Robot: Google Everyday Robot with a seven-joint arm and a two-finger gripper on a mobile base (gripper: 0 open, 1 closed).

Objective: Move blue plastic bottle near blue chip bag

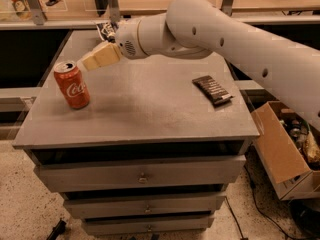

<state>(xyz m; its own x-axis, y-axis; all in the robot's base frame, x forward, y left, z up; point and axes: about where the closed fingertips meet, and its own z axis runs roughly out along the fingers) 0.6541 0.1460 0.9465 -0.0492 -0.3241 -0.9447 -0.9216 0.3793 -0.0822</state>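
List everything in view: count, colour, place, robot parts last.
grey metal drawer cabinet: one, grey, centre
red Coca-Cola soda can: one, red, upright, cabinet top's left side
flat dark brown rectangular bar wrapper: one, dark brown, top's right side
small dark glossy bag with white print: one, dark, top's back edge, mostly hidden behind the arm
open brown cardboard box: one, brown, floor at right, items inside
blue plastic bottle: none in view
white robot arm: one, white, reaching from the right over the top
beige end effector: one, beige, above the top, close by the can's rim
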